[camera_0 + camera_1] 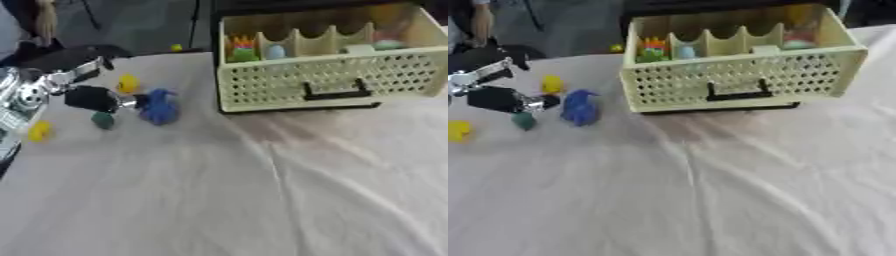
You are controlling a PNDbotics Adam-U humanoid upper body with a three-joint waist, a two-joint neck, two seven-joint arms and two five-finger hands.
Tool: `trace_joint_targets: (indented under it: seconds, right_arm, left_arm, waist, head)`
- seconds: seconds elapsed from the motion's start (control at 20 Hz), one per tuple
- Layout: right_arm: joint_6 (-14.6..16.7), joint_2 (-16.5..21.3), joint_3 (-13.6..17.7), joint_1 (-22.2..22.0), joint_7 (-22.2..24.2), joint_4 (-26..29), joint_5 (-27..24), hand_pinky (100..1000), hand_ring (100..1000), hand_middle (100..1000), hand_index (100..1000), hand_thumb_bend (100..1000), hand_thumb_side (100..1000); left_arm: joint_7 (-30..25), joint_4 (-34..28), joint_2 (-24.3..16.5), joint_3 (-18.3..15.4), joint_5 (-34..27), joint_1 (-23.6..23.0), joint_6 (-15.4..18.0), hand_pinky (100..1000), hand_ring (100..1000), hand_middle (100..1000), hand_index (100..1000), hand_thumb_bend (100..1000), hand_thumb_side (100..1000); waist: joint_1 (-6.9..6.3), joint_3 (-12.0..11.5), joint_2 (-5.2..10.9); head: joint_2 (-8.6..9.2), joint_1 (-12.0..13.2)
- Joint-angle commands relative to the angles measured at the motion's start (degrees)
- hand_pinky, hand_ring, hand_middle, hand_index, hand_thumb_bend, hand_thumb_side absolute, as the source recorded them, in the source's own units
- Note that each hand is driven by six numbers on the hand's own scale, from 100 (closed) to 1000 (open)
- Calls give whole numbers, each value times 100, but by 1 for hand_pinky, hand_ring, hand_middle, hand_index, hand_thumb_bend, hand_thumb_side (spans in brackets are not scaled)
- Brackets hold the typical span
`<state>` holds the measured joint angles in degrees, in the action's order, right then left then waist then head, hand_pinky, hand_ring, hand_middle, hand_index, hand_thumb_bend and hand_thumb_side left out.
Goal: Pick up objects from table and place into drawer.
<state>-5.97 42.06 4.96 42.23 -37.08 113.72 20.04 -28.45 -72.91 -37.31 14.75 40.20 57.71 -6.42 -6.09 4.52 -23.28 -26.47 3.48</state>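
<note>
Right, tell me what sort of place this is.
Probably a lab or test room set up for robot practice, not a home. A table under a wrinkled white cloth holds a cream plastic drawer with dividers and small toys, such as a blue toy, near the robot's left hand.

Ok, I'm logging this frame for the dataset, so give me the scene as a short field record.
surface: table under wrinkled white cloth
drawer: cream, perforated front, black handle, open, divided compartments
in drawer: several small colourful items
left hand: beside blue toy, grip unclear
loose toys: yellow toy, dark green toy, second yellow toy
right hand: not visible
</note>
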Motion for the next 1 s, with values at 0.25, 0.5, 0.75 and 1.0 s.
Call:
trace_joint_targets:
  seconds: [0.25,0.5,0.75,1.0]
  right_arm:
    - [-3,32,5,154,14,87,-73,481,490,458,711,138,603]
    - [2,-26,-26,206,0,87,-112,483,484,454,702,137,588]
    - [6,-84,-49,219,-11,87,-149,485,481,451,695,136,578]
    - [17,-104,-90,215,18,87,-168,486,478,448,692,141,575]
  left_arm:
    - [24,392,127,7,486,228,145,616,606,794,989,614,748]
    - [-34,666,208,-42,789,264,212,604,614,819,994,607,743]
    - [37,896,235,-151,1183,286,146,560,618,835,986,595,761]
    - [45,952,225,-187,1484,304,84,571,638,855,989,556,795]
  waist:
    - [-40,87,36]
    - [-89,172,-23]
    - [-120,213,-58]
    - [-121,218,-74]
  head:
    - [136,81]
    - [182,131]
    - [218,147]
    - [235,155]
